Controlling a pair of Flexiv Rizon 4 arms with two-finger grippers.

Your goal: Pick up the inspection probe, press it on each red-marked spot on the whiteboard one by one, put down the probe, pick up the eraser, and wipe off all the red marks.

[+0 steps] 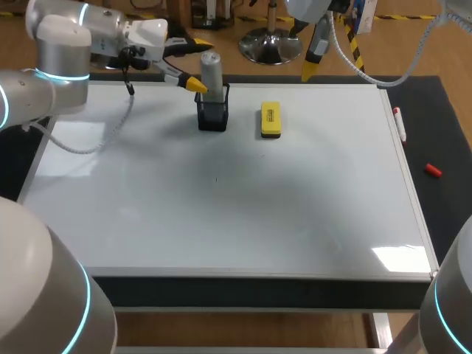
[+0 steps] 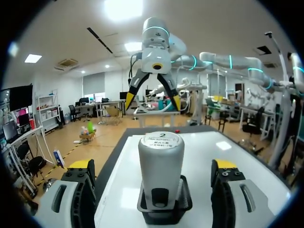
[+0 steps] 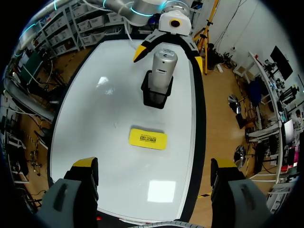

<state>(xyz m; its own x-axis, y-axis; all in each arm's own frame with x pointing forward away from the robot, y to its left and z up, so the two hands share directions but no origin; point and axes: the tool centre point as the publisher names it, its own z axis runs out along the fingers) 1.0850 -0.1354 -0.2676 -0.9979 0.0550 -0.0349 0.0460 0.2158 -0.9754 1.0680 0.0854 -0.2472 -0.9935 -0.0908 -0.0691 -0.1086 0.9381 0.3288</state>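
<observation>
The left pincer (image 2: 153, 166) is standing spread on either side of the inspection probe (image 1: 212, 72), not touching it. The probe is sitting upright in its black holder (image 1: 212, 116), with the yellow eraser (image 1: 271, 120) just beside the holder. The risk I am seeing: fingers closing off-centre and tipping the probe, or dragging the holder up with it.

A small black cup (image 1: 212, 116) stands upright. A white pen (image 1: 399, 123) with a red end lies on the right, at the edge of a black mat (image 1: 451, 140). A little red cap (image 1: 433, 170) lies on that mat, near the pen, not touching it.
</observation>
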